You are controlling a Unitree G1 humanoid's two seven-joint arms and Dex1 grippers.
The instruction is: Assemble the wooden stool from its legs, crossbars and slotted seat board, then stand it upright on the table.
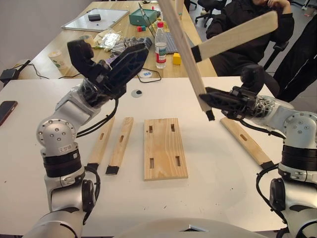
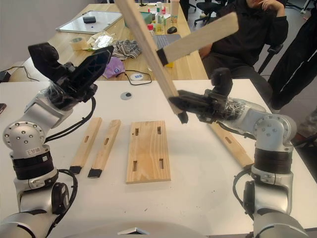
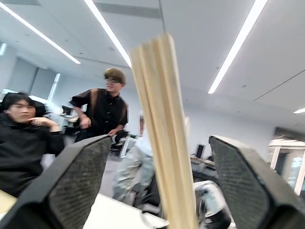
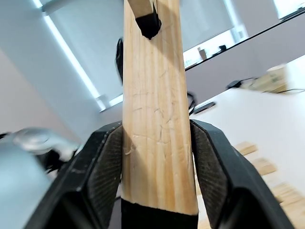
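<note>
My right gripper [image 1: 208, 99] is shut on a long wooden leg [image 1: 181, 44] near its black-tipped lower end, its pads [image 4: 107, 167] pressing both faces. The leg rises tilted above the table. A second wooden piece, a crossbar [image 1: 237, 34], juts from the leg's middle toward the right. My left gripper [image 1: 141, 52] is raised at the left, open and pointing at the leg, which stands beyond its spread pads [image 3: 81, 181]. The slotted seat board [image 1: 165, 148] lies flat at the table's middle. Two slotted pieces [image 1: 102, 141] [image 1: 121, 144] lie left of it, another leg [image 1: 246, 141] right.
A small round disc [image 1: 137, 93] sits on the white table [image 1: 208, 198] behind the board, and a phone [image 1: 6, 111] lies at its left edge. The wooden desk behind carries a bottle [image 1: 160, 44], a green box [image 1: 142, 17] and clutter.
</note>
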